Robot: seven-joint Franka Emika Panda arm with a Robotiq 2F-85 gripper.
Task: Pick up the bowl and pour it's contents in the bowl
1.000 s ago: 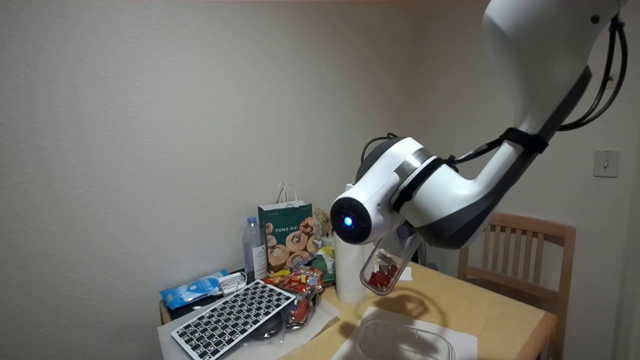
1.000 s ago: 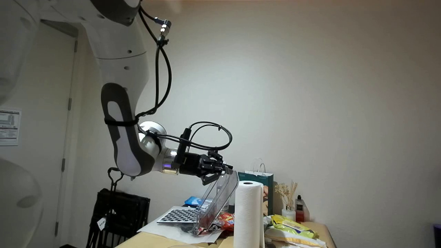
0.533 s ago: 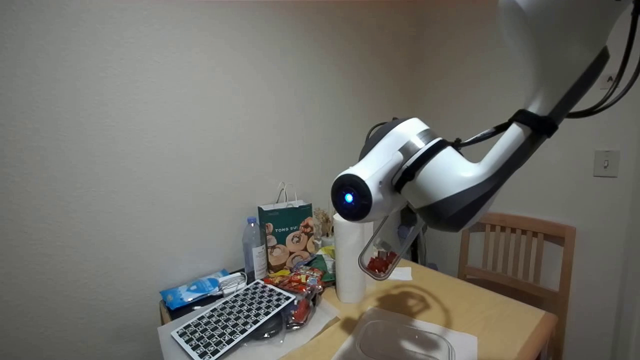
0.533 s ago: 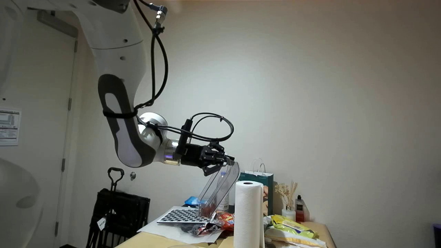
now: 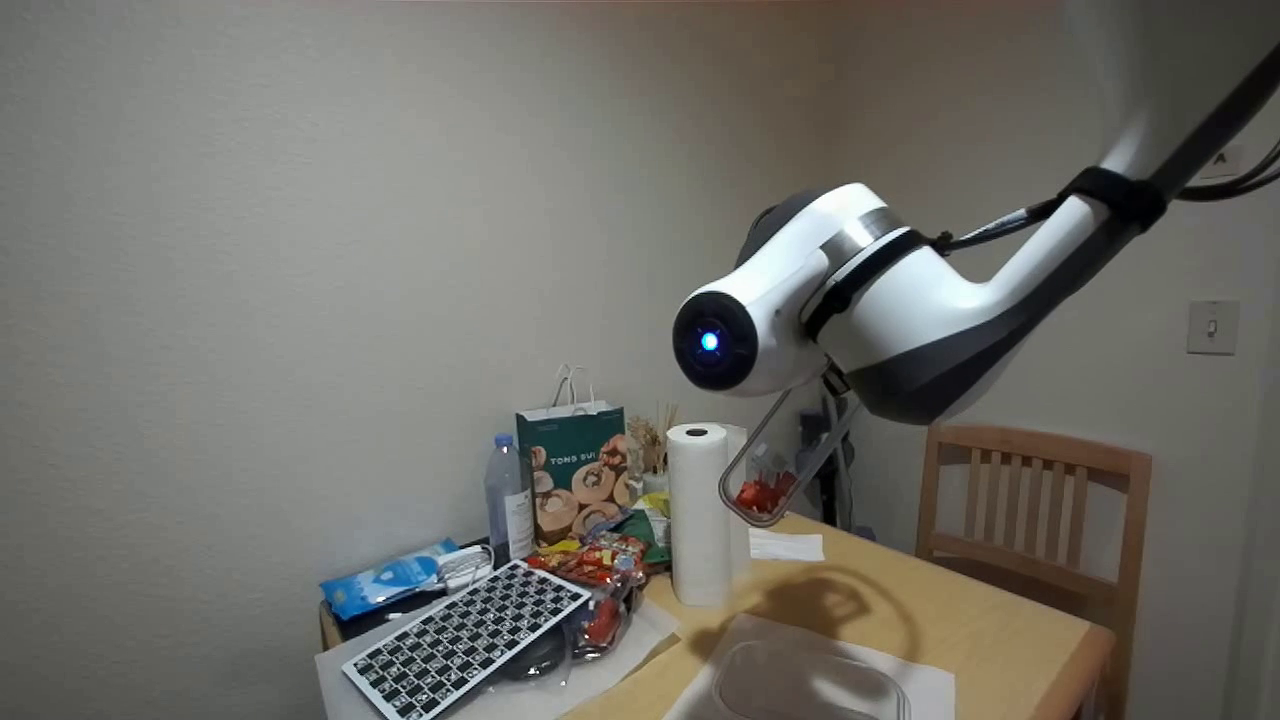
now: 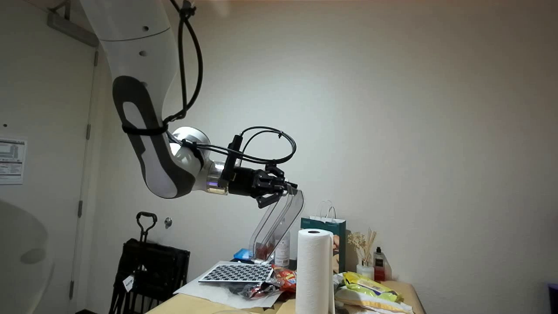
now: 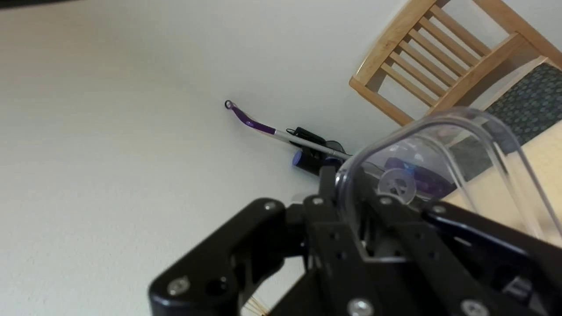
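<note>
Wrist view and both exterior views alike show the bowl (image 6: pixel 278 226), a rigid, see-through tub with smooth walls and rounded corners, raised clear of the table (image 5: pixel 970 600) and tipped steeply, one end up, the other down. Irregular red pieces (image 5: pixel 765 494) are heaped in its lower end. The black gripper (image 7: pixel 344 181), all hard links and screw heads, is clamped on the bowl's upper rim, one finger either side of the wall. On the near part of the smooth, pale-yellow table, a second container (image 5: pixel 805 685), equally clear and round-cornered, rests on a flat white sheet (image 5: pixel 930 688). In an exterior view a soft, matt paper towel roll (image 5: pixel 698 520) stands left of the held bowl; farther left lie crinkled red packets (image 5: pixel 610 562) and a stiff checkered board (image 5: pixel 470 640), with a green paper bag (image 5: pixel 575 475) upright at the far side. A slatted wooden chair (image 5: pixel 1050 452) stands to the right. Since half a second ago, gripper and bowl have risen: in an exterior view the bowl's lower end overlapped the board and now shows just above its far edge, and the roll's hollow core appears where the wrist (image 5: pixel 775 320) covered it; the red pieces stay heaped low, and the second container sits where it did
</note>
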